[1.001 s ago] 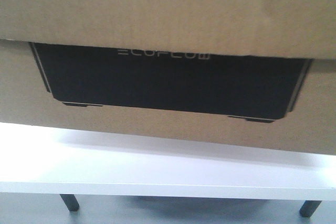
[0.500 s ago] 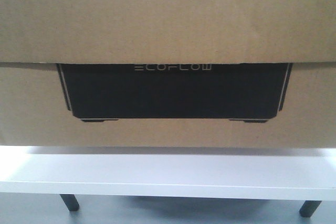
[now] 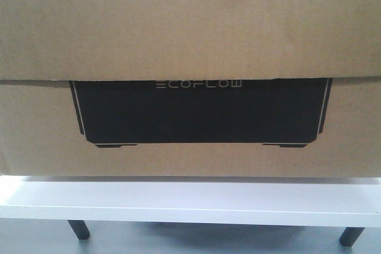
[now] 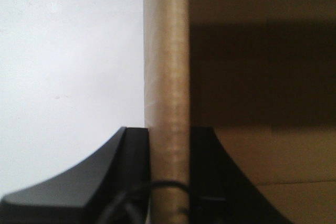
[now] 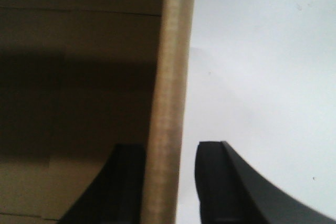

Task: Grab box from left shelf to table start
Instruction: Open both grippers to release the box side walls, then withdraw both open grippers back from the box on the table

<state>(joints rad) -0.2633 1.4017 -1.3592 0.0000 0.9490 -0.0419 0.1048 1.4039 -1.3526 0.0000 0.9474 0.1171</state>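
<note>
1. Box (image 3: 190, 28) is filling nearly the whole front view; we are reading its brown corrugated face running from the 9 o'clock edge to the 3 o'clock edge, with a flap line crossing it just above the middle.
2. We are seeing the black printed panel (image 3: 199, 111) sitting at centre below that flap line, with pale "ECOFLOW" lettering (image 3: 199, 84) along its 12 o'clock edge.
3. We are noting the table (image 3: 190, 203) as a white strip towards 6 o'clock, right under the box's lower edge. We cannot tell whether the box is touching the top or hanging just above it; a thin shadow is lying along the meeting line.
4. Two slim dark legs (image 3: 78, 229) are showing beneath the table at 7 and 5 o'clock.
5. Left gripper (image 4: 169, 174): in the left wrist view we are finding both black fingers (image 4: 131, 156) pressing directly against a cardboard wall of the box (image 4: 167, 77), one on each side, no gap showing, so it is clamping that wall. White surface is lying towards 9 o'clock, shaded box interior towards 3 o'clock.
6. Right gripper (image 5: 170, 182): we are seeing the box wall (image 5: 170, 77) standing between its fingers (image 5: 218, 182). The 9 o'clock finger is touching the wall; a thin pale gap is showing before the 3 o'clock finger, so we cannot tell whether it is gripping.
</note>
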